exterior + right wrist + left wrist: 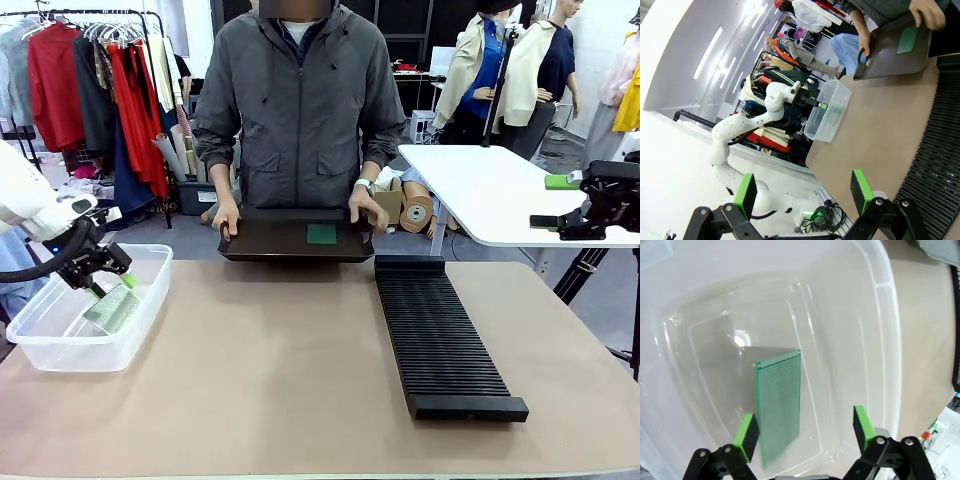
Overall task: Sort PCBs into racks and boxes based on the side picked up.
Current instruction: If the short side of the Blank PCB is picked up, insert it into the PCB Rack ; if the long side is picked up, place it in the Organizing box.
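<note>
My left gripper [108, 283] hangs open over the clear box [60, 345] at the table's left. A green PCB [779, 407] stands tilted inside the box [860, 330], loose between the spread green pads [746, 434]; it also shows through the wall as the PCB [113, 310]. Another PCB [321, 234] lies on a smooth black tray [270, 245] that the person holds with both hands at the far edge. The long ribbed black rack [440, 340] lies right of centre. My right gripper [555, 203] waits open and empty at the far right, by the white side table.
A white side table [490, 190] stands behind the right corner. Tan tabletop [260, 370] lies bare between box and rack. The right wrist view shows the left arm [765, 112] over the box [827, 112] and the tray [890, 55] in the person's hands.
</note>
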`<action>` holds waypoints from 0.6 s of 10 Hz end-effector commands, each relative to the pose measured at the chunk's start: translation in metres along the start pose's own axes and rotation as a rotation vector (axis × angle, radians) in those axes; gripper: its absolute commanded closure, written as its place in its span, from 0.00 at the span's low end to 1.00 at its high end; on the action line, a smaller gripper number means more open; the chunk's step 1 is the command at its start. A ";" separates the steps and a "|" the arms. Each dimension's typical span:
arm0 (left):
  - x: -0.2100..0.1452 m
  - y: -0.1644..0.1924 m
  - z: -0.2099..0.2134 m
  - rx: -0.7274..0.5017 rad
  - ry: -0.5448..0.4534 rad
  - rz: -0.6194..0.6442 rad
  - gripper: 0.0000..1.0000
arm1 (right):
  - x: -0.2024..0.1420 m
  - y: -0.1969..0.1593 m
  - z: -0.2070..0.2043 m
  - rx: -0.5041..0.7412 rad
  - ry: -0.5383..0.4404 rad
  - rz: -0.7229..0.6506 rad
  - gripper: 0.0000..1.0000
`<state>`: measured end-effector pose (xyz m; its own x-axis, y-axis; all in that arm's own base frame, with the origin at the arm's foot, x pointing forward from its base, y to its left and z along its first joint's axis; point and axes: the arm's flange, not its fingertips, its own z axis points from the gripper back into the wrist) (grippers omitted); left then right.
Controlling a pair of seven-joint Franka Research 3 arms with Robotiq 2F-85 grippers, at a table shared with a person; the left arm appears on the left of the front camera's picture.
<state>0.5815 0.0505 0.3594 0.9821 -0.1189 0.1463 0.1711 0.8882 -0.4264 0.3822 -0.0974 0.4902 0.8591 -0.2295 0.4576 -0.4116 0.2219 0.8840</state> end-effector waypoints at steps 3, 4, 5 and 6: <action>0.000 -0.035 0.032 0.162 -0.035 -0.090 0.00 | 0.001 0.002 0.000 0.008 -0.003 0.002 0.00; 0.003 -0.040 0.038 0.199 -0.065 -0.107 0.00 | 0.001 0.002 0.000 0.008 -0.003 0.002 0.00; 0.004 -0.042 0.040 0.203 -0.064 -0.107 0.00 | 0.001 0.002 0.000 0.008 -0.003 0.002 0.00; 0.004 -0.042 0.040 0.209 -0.062 -0.101 0.00 | 0.001 0.002 0.000 0.008 -0.003 0.002 0.00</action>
<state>0.5814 0.0320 0.4213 0.9447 -0.2165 0.2462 0.2746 0.9328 -0.2336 0.3822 -0.0974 0.4902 0.8591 -0.2295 0.4575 -0.4115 0.2219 0.8840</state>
